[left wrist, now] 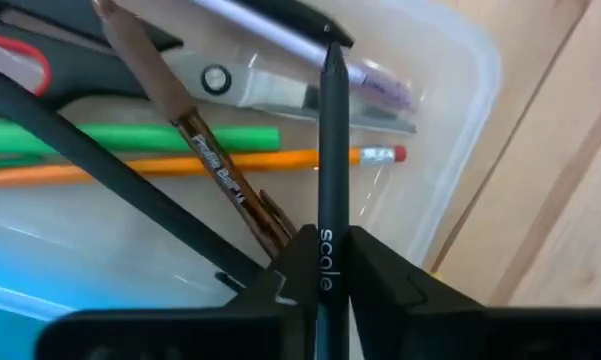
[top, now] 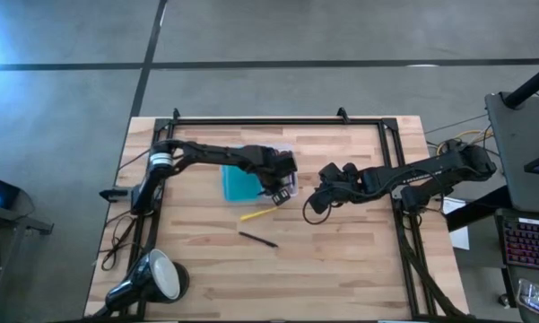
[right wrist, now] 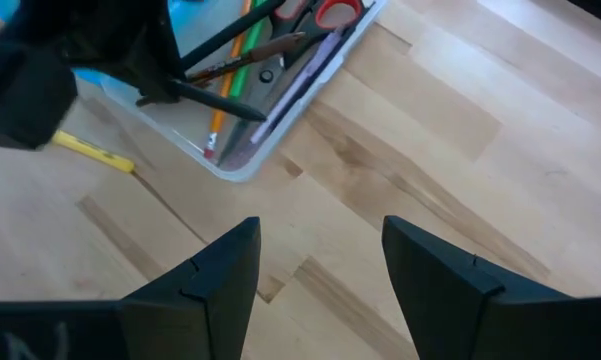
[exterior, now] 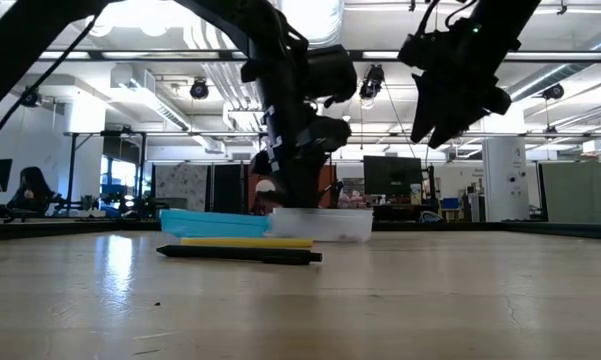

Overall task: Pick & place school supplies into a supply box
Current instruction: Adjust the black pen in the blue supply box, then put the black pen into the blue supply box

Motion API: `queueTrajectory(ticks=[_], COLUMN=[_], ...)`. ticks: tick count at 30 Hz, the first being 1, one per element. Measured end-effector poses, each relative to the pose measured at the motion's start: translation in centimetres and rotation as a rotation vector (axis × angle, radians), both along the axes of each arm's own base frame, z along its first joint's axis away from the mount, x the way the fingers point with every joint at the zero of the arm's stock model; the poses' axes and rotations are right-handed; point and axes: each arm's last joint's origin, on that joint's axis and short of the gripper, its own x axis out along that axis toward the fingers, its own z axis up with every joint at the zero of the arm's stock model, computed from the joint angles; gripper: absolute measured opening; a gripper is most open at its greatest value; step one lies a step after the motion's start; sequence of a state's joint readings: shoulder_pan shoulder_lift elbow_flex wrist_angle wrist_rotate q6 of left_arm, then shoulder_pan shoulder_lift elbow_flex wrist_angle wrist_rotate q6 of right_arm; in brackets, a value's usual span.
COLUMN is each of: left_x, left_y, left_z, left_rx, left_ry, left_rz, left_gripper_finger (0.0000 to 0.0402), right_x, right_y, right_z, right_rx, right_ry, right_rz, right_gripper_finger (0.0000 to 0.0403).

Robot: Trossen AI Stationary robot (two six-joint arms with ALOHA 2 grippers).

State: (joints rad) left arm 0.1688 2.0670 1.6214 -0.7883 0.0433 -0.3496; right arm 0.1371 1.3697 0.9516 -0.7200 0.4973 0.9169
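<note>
The supply box lies open near the table's middle, its turquoise half toward the left and its clear half beside it. Red-handled scissors, a green marker, an orange pencil, a brown pen and a pinkish pen lie in the clear half. My left gripper is over that half, shut on a dark pen. A yellow pencil and another dark pen lie flat on the table nearer the front edge. My right gripper hovers open to the box's right, raised above the table. My left gripper pinches the dark pen between its two fingers at the printed stretch of the barrel. The pen runs along the fingers and sticks out ahead of them. It is tilted, with its far end over the things in the clear half; whether it touches them I cannot tell.
A black-and-white desk lamp sits at the table's near left corner. A black frame runs along the table's far edge and sides. Bare wood lies toward the near right.
</note>
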Motion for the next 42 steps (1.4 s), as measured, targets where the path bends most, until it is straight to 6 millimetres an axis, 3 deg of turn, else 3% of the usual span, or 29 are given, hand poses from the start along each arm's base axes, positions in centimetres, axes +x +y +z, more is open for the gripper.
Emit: queueTrajectory(ticks=[6,15,26,30,33,37,39,42], left_x=[-0.6,0.3,-0.5,-0.8,-1.6,-3.9,-5.1,-6.5], left_y=[0.6,2.8,2.8,2.6,1.4,-1.5,-3.2,-6.5], left_z=[1.2,3.7,0.1,1.1,5.0,9.7,9.8,8.4], left_rx=[0.002,0.104,0.015,-0.001,0.054,0.078,0.055,0.002], left_ry=[-0.016,-0.270,-0.156,-0.142,-0.200,-0.283,-0.253,-0.222], left_rz=[0.077,0.467,0.581,0.515,0.364,0.122,0.040,-0.144], left_gripper_finger=[0.0017,0.0018,0.0088,0.0089,0.0090,0.0091,0.0091,0.0091], right_x=[-0.1,-0.2,-0.2,-0.2,-0.2,-0.2,-0.2,-0.2], right_y=[0.0,-0.2,-0.2,-0.2,-0.2,-0.1,0.0,0.0], right_z=[-0.2,-0.2,-0.2,-0.2,-0.3,-0.3,-0.3,-0.4], right_rx=[-0.002,-0.046,-0.054,-0.069,-0.072,-0.070,-0.068,-0.067], right_ry=[0.010,-0.010,0.002,0.018,0.040,0.073,0.087,0.108], right_rz=[0.000,-0.053,-0.041,-0.015,0.021,0.095,0.134,0.181], right_gripper_finger=[0.0203,0.0203,0.0203,0.0203,0.0203,0.0203,0.0203,0.0203])
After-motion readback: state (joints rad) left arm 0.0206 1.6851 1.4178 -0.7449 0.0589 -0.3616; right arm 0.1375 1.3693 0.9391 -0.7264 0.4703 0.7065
